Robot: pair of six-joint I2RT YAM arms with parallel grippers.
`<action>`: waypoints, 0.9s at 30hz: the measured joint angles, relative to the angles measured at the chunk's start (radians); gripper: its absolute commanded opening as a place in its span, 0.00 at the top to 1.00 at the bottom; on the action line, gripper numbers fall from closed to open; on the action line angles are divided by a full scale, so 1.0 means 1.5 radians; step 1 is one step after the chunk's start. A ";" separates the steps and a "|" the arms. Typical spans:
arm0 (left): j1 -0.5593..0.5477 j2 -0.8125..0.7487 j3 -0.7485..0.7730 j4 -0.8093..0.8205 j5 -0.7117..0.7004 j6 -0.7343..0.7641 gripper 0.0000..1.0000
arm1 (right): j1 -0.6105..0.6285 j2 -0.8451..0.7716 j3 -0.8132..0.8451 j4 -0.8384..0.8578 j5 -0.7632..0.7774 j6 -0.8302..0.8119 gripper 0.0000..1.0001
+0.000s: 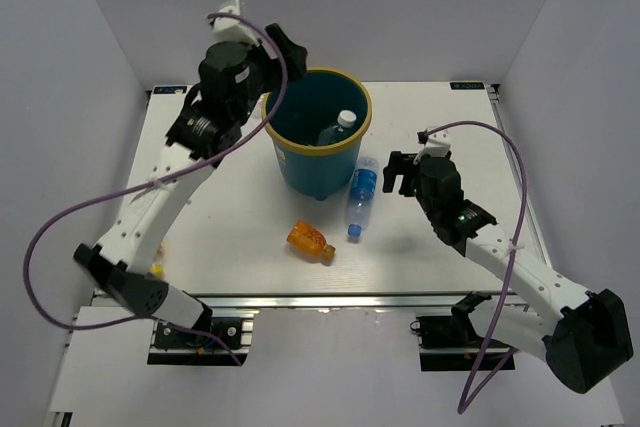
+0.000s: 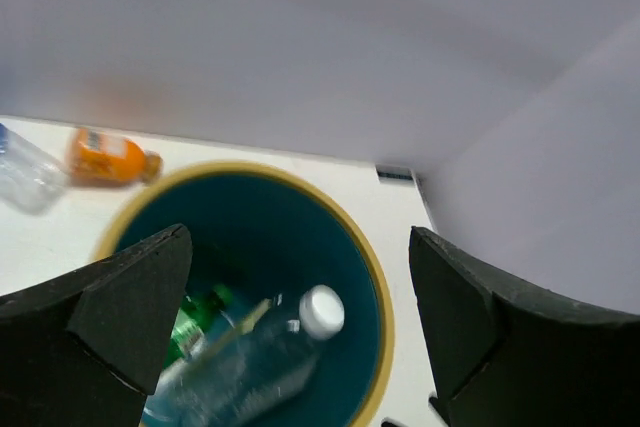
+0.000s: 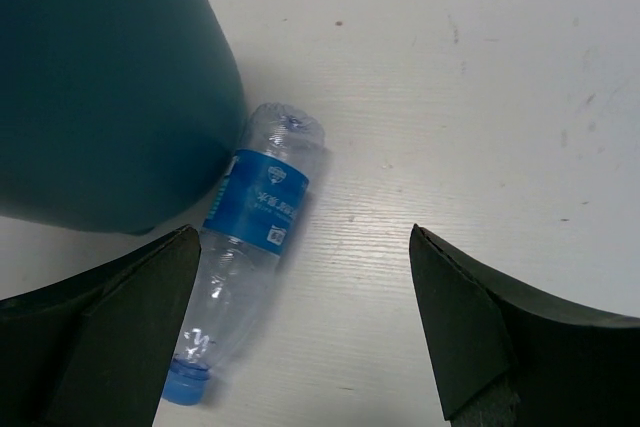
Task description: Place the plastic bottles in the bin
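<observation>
The teal bin (image 1: 304,169) with its tan rim (image 2: 376,277) stands at the back middle of the table. Inside it lie a clear bottle with a white cap (image 2: 322,311) and a green bottle (image 2: 190,332). My left gripper (image 2: 300,237) hangs open and empty above the bin's left side (image 1: 285,55). On the table, a clear blue-labelled bottle (image 1: 361,195) lies against the bin's right foot, cap toward me. My right gripper (image 1: 400,172) hovers open just right of this bottle (image 3: 250,237). A stubby orange bottle (image 1: 308,240) lies in front of the bin.
The white table (image 1: 470,147) is boxed in by white walls at the back and both sides. The bin's dark wall (image 3: 100,77) rises close to the left of my right gripper. A metal rail (image 1: 330,299) runs along the near edge.
</observation>
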 measured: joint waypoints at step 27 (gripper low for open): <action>0.003 -0.481 -0.657 -0.195 -0.239 -0.256 0.02 | -0.003 0.411 0.025 0.187 -0.176 0.248 0.62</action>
